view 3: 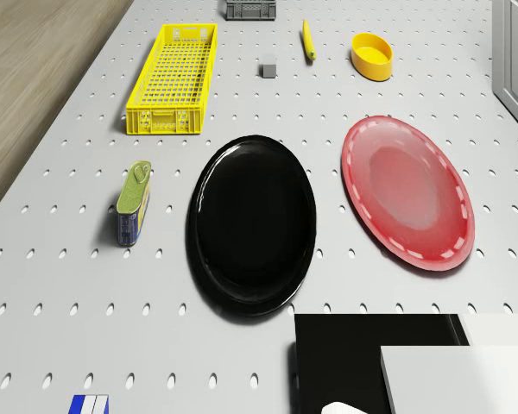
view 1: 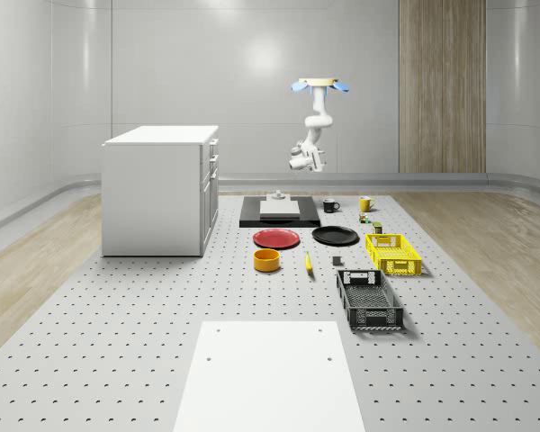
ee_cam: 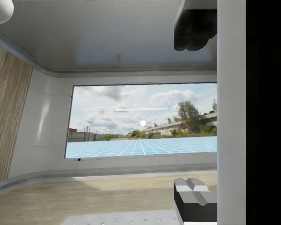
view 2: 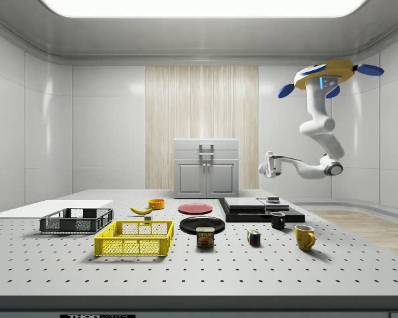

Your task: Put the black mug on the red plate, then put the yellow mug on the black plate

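Pegboard table [view 1: 117,315] and its load
On it stood a cabinet [view 1: 160,189], two plates [view 1: 277,238] [view 1: 335,236], two mugs [view 1: 329,206] [view 1: 364,203], two crates [view 1: 393,254] [view 1: 369,301], a bowl [view 1: 267,260], a banana [view 1: 308,262].

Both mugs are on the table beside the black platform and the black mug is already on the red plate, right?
No. The red plate is bare in the whole-scene view; the black mug stands on the table beside the black platform, with the yellow mug nearby.

The drone [view 2: 329,74] has a flat yellow body with blue rotors; the arm [view 2: 316,136] hanging below is glossy white with grey joints.
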